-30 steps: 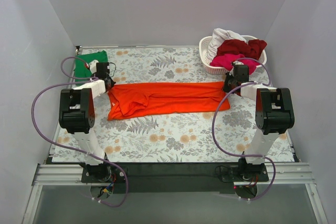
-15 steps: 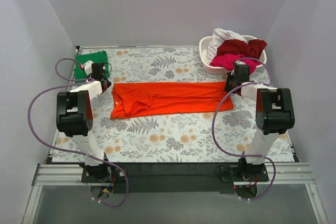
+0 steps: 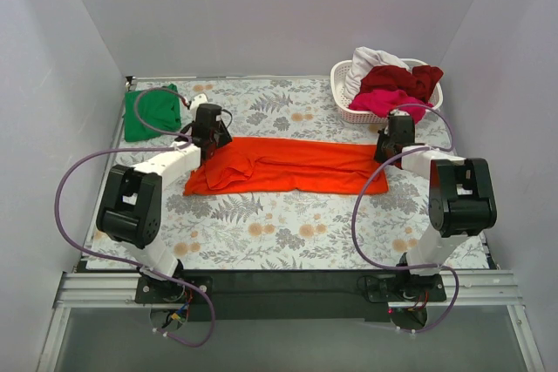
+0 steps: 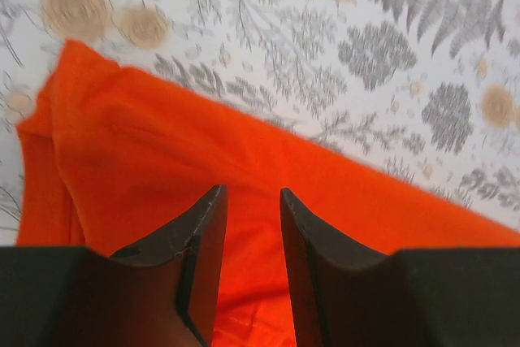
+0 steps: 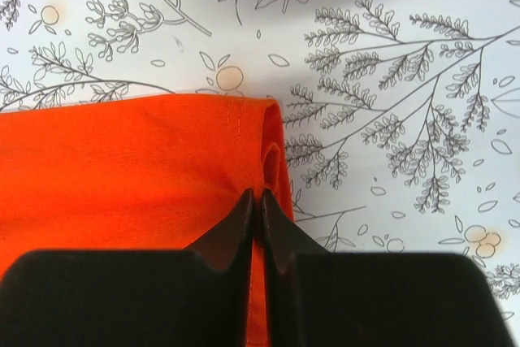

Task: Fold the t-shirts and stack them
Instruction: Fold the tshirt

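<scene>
- The orange-red t-shirt (image 3: 288, 165) lies as a long strip, folded lengthwise, across the middle of the bench (image 3: 288, 224). The right fingers (image 5: 244, 210) are pinched together on a small ridge of cloth at its hem corner.
- The left fingers (image 4: 213, 210) stand a narrow gap apart over the rumpled collar end with nothing between them. I cannot tell whether they touch the cloth.
- Risk 1: only 1 end is held. If the right arm lifts or pulls now, the strip would likely drag, skew and shed its lengthwise fold.
- Risk 2: the right pinch looks thin, at the very edge beside the hem stitching. It may hold only the top layer, so a lift could peel the layers apart or let the cloth slip out.
- Risk 3: the gap between the left fingers is narrow and the cloth below is bunched. Closing here could catch a stray wrinkle or a sleeve instead of the full edge, and the next fold would come out crooked.
- Risk 4: the 2 ends may not be carried evenly, leaving a lopsided packet that sits badly on the folded green t-shirt (image 3: 150, 113) at the far left corner.
- Risk 5: the right arm works just beside the basket (image 3: 342, 109), which holds the white t-shirt (image 3: 370, 60), dark red t-shirt (image 3: 405, 78) and magenta t-shirt (image 3: 388, 102). A wide swing could knock it or snag its cable.
</scene>
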Tool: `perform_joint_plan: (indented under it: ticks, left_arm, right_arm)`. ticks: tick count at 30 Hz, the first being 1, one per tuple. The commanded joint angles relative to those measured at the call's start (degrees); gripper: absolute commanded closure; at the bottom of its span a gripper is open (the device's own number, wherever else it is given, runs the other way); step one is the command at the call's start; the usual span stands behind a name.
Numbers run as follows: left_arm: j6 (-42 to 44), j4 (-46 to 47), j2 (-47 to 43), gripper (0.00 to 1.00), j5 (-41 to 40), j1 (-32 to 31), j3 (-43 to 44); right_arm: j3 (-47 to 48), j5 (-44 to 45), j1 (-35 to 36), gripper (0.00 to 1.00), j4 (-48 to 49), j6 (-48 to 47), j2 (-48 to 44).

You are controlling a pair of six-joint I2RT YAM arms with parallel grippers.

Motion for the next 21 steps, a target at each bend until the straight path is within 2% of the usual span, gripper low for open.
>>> perform_joint_plan:
  ticks: [1,6,13,15,16,18,21]
  left_arm:
    - [-2.0,-2.1,-2.4,0.68,4.2,-0.5,-3.8]
    - [-3.1,-2.1,-0.8,0.69,5.8,-2.5,-7.2]
    - [-1.7,-3.5,5.9,0.69,1.4,-2.6,-5.4]
    - [-1.4,-3.6,8.2,0.69,-0.9,-2.6,-4.6]
    - [-0.9,-3.7,8.9,0.69,-1.7,-2.5,-3.5]
    - [-0.6,-3.9,10.8,0.69,-4.1,-2.5,-2.4]
    - [0.0,-3.8,12.6,0.69,-4.0,-2.5,-0.3]
  right_arm:
    - [-2.5,2.4,0.6,0.99,-1.1,0.3,-3.0]
    - [-5.3,4.1,1.7,0.99,-3.9,0.8,-7.7]
    - [-3.5,10.9,2.0,0.96,-8.6,-0.1,-10.8]
    - [-2.1,12.2,3.4,0.79,-10.5,-0.5,-12.4]
    - [-1.7,16.1,4.7,0.68,-11.1,-1.3,-13.3]
    - [-0.9,19.3,8.6,0.63,-12.2,-2.2,-16.1]
    - [-1.1,16.6,11.1,0.56,-12.0,-3.3,-18.7]
